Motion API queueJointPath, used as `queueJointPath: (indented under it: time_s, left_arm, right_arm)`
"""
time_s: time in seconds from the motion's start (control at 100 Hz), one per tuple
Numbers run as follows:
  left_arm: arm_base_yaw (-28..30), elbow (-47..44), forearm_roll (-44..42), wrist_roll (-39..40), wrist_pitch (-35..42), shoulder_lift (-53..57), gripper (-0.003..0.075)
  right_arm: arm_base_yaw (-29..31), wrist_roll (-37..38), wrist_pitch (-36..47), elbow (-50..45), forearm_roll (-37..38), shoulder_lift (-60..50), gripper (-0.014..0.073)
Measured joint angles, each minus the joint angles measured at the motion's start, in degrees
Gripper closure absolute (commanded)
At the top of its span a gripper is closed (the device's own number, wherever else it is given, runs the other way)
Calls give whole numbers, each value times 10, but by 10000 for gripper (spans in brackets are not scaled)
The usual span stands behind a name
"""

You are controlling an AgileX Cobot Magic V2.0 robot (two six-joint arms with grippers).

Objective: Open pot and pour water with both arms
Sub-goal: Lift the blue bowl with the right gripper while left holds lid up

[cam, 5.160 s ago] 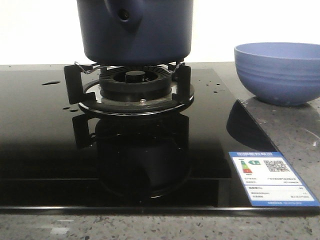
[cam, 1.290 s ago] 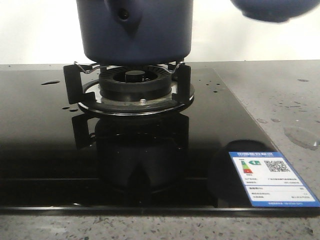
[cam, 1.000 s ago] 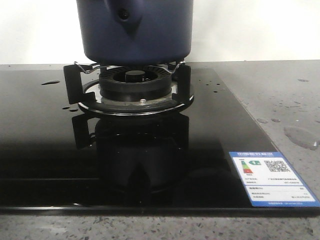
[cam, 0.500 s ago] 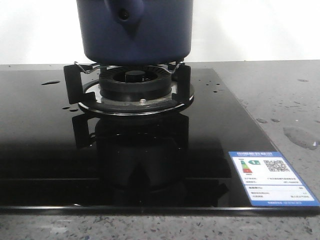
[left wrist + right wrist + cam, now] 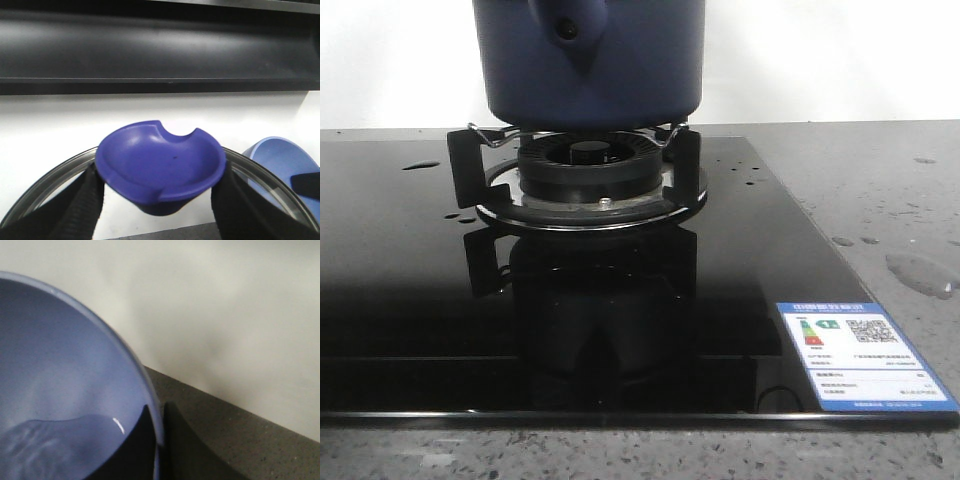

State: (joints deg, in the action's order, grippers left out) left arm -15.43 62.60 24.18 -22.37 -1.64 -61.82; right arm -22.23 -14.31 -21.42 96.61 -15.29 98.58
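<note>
Seen from the left wrist, the left hand is clamped on the blue knob of a glass lid, lifted clear. A loose grip could drop it. In the front view the pot sits on the burner stand of the black hob. The right hand pinches the rim of the pale blue bowl, water inside; tilting early would spill onto the counter, already wet.
</note>
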Motion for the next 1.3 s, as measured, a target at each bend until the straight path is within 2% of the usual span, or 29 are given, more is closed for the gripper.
queueJointPath:
  time_s: [0.38, 0.73, 0.94, 1.3]
  left_arm:
    - [0, 0, 0, 0, 0, 0, 330]
    - [0, 0, 0, 0, 0, 0, 330]
    - [0, 0, 0, 0, 0, 0, 330]
    - [0, 0, 0, 0, 0, 0, 330]
  right_arm:
    - [-23, -21, 269, -154, 3, -44, 650]
    - [-27, -21, 456, -252, 3, -56, 651]
    - [-39, -22, 535, -276, 9, -57, 651]
    - [-43, -22, 615, -278, 35, -58, 651]
